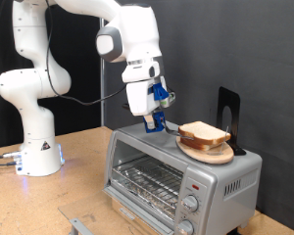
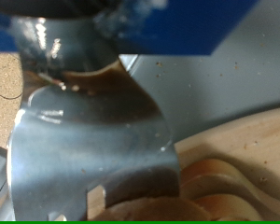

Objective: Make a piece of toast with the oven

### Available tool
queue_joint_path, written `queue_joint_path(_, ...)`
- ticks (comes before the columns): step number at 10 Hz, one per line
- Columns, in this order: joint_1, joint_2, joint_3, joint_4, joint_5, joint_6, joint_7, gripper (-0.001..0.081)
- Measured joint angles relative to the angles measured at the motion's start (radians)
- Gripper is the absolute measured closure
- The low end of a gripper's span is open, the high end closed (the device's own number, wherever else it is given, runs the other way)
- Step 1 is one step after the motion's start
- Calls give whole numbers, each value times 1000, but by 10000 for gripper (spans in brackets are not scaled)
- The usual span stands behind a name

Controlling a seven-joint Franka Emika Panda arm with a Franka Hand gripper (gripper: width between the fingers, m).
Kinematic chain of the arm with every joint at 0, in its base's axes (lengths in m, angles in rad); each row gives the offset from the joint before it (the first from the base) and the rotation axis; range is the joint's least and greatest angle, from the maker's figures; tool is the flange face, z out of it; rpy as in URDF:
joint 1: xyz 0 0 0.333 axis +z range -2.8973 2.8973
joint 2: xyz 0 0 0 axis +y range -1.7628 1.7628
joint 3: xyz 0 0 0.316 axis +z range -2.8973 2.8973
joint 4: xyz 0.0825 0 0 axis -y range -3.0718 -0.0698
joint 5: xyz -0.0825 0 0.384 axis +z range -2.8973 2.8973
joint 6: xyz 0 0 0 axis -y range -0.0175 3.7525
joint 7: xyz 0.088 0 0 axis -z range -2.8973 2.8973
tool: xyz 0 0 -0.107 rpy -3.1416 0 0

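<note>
The silver oven [image 1: 216,181] stands at the exterior view's lower right, and its wire rack [image 1: 147,181] shows through the open front. The piece of toast [image 1: 203,132] lies on a wooden plate [image 1: 218,154] on top of the oven. My gripper [image 1: 155,123] hangs just above the oven's top, close beside the toast on the exterior view's left and not touching it. A metal spatula is held between its fingers. In the wrist view the spatula's silver blade [image 2: 93,140] fills the middle, with the plate's wooden rim [image 2: 238,154] beside it over the grey oven top [image 2: 215,84].
A black upright stand [image 1: 228,106] stands behind the plate on the oven's top. The oven's round knobs [image 1: 190,204] run down its front right. The robot's white base [image 1: 34,152] sits on the wooden table [image 1: 49,201] at the exterior view's left.
</note>
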Motion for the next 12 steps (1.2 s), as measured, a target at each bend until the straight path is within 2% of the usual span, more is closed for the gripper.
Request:
queue_joint_path(6,6,-5,3,-11,16,1,-57,405)
queue_joint_path(9,9,-23,3,-26,31,-2,-139,405)
queue_joint_path(12,9,-31,5,-35,30,-2,-134,405)
